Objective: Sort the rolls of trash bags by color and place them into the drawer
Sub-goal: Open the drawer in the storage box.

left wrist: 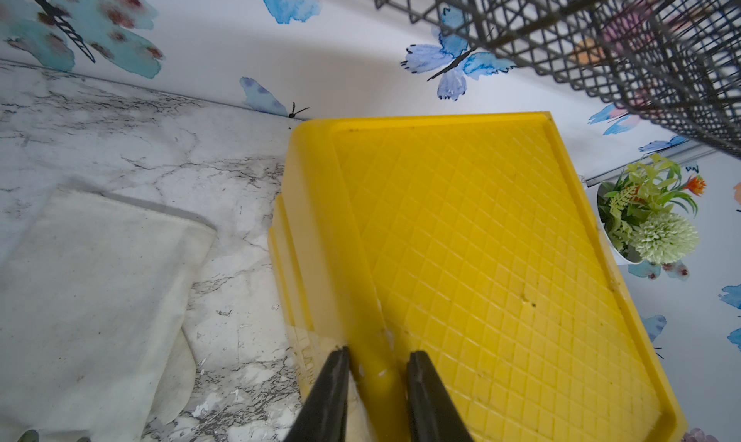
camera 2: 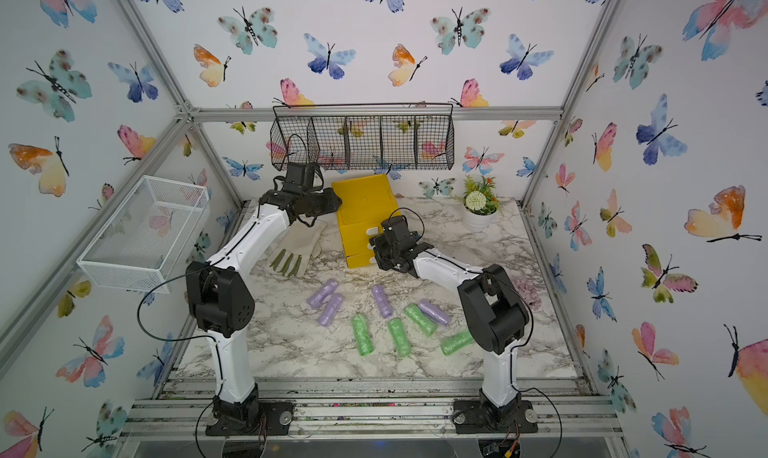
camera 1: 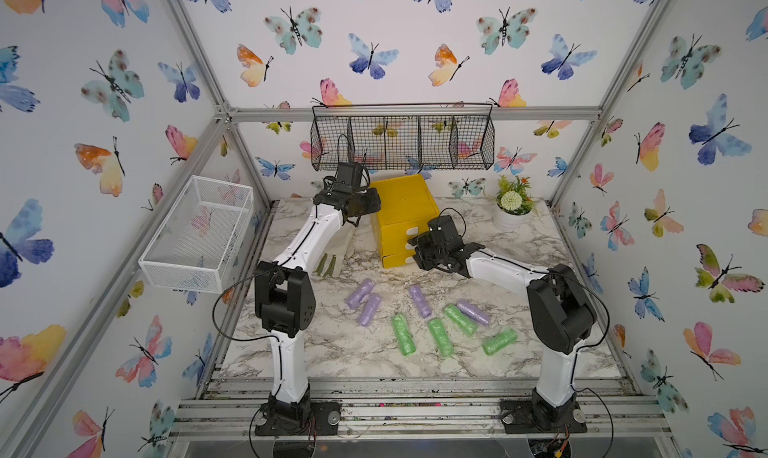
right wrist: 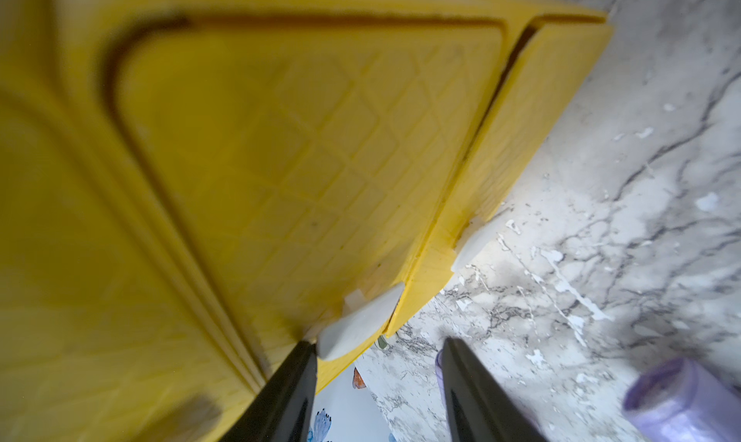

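End effector (right wrist: 379, 342) apparently astride drawer (right wrist: 280, 139) tab (right wrist: 361, 332)

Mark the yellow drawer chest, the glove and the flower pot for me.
yellow drawer chest (camera 1: 404, 201): in a top view, its lid.
glove (camera 2: 297, 240): in a top view, its palm.
flower pot (camera 1: 509, 222): in a top view, white wall.

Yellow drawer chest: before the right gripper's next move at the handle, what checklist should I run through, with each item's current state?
1. Left gripper bracing the drawer chest: ok, its fingers clamp the top rim.
2. White tab handle inside the right gripper: ok, it sits between the open jaws, close to one finger.
3. Right gripper closed on the handle: not ok, a gap shows.
4. A drawer pulled out far enough for rolls: not ok.
5. Purple rolls and green rolls clear of the drawer fronts: ok, they lie nearer the arms' bases.
6. Glove clear of the drawer fronts: ok, it lies beside the chest.
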